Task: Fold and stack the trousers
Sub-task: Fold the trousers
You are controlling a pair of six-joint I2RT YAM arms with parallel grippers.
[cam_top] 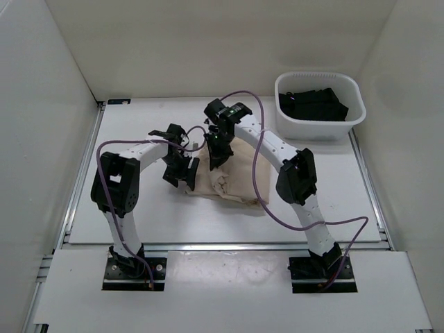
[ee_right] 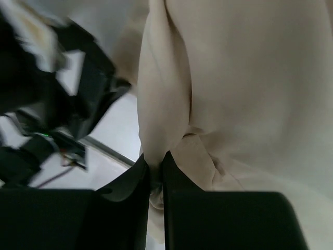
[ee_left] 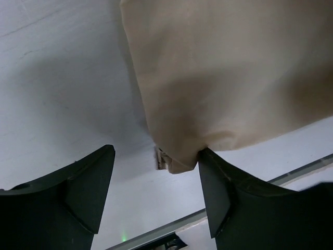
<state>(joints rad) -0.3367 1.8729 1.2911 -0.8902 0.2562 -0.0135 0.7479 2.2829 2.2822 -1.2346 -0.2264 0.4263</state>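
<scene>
Lying bunched in right gripper [ee_right: 156, 159], trousers [cam_top: 230, 183]; long axis left-right

White bin [cam_top: 316, 130] with black garment [cam_top: 312, 104], far right corner of the table [cam_top: 347, 201]

Even bright light, soft shadows; right wrist view's left side blurred.

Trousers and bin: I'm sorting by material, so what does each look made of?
The trousers: soft matte woven cloth, likely cotton or a blend; it creases and drapes in folds. The bin: apparently white moulded plastic, smooth with faint sheen, rounded rim.
</scene>
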